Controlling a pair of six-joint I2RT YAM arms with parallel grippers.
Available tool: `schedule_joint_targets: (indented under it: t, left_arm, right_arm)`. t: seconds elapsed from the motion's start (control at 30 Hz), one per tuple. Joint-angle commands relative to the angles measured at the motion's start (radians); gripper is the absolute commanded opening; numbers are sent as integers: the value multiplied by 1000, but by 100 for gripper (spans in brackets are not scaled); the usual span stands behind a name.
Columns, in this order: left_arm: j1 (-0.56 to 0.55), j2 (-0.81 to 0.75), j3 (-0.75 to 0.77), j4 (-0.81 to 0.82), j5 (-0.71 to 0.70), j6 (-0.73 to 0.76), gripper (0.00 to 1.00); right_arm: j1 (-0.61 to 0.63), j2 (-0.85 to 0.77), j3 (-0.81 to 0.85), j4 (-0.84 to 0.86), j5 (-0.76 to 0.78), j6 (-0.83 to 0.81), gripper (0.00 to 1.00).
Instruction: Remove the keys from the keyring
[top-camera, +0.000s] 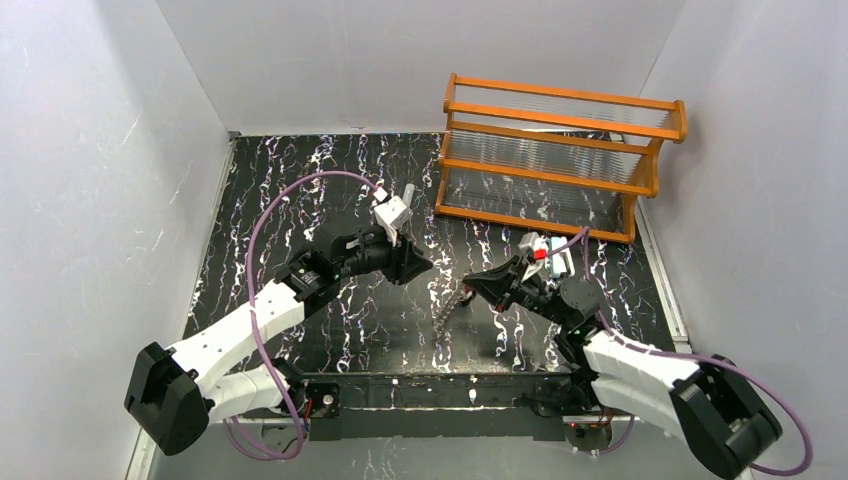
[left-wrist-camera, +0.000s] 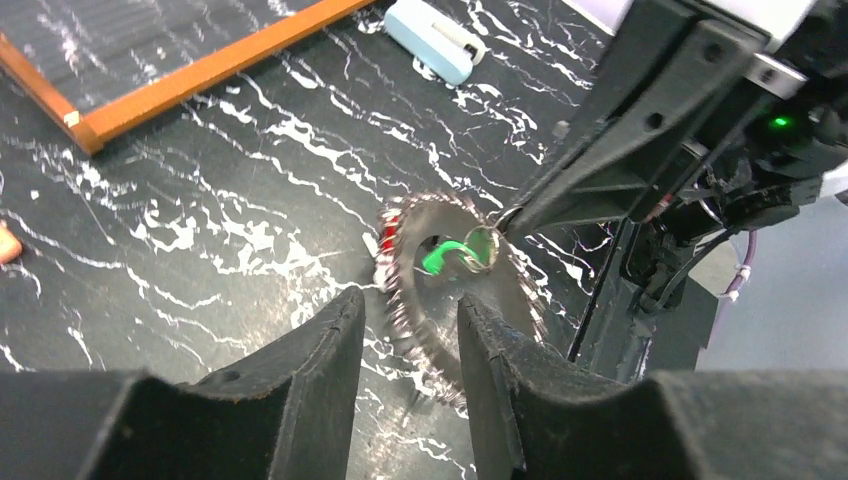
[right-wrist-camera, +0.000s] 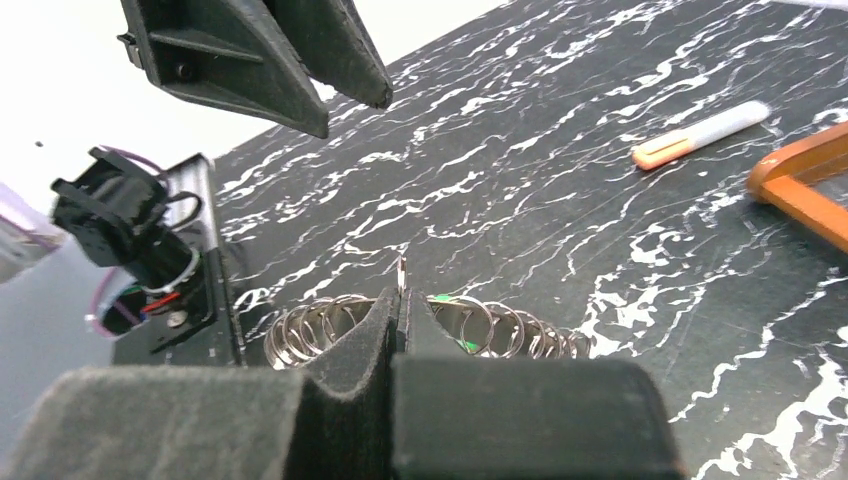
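Observation:
The keyring (left-wrist-camera: 455, 310), a grey toothed disc made of many small wire loops (right-wrist-camera: 320, 328), hangs blurred just above the black marbled table. A green key (left-wrist-camera: 443, 256) shows in its middle hole and a red key (left-wrist-camera: 390, 222) at its left rim. My right gripper (right-wrist-camera: 400, 305) is shut on a thin loop at the keyring's top and holds it up (top-camera: 452, 308). My left gripper (left-wrist-camera: 405, 310) is open, its fingers (left-wrist-camera: 325, 350) still short of the ring with nothing pinched. From above, the left gripper (top-camera: 418, 266) sits just left of the right gripper (top-camera: 470, 286).
An orange wooden rack (top-camera: 560, 150) stands at the back right, and its base rail (left-wrist-camera: 200, 75) runs close by. A pale white-blue clip (left-wrist-camera: 435, 40) lies near it. An orange-and-grey tube (right-wrist-camera: 700, 135) lies on the table beyond the ring.

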Motion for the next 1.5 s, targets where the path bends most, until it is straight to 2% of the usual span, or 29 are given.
schedule_joint_targets:
  t: [0.0,0.17,0.3,0.5,0.8,1.27,1.47]
  left_arm:
    - [-4,-42,-43,113,85,71,38]
    - [-4,-58,-90,191,160,83,39]
    - [-4,-62,-110,203,179,88,39]
    - [-6,-74,-128,223,235,83,38]
    - [-12,-80,-141,254,303,45,38]
    - [-19,15,-121,273,343,40,36]
    - [-23,61,-99,215,344,91,32]
  right_arm:
    - [-87,127,51,343,-318,171,1]
    - [-104,251,106,478,-460,220,1]
    - [-111,301,165,474,-544,210,1]
    - [-111,301,261,271,-638,75,1]
    - [-111,269,358,-66,-650,-148,1]
    - [-62,224,422,-318,-583,-325,1]
    - [-35,208,447,-408,-545,-396,1]
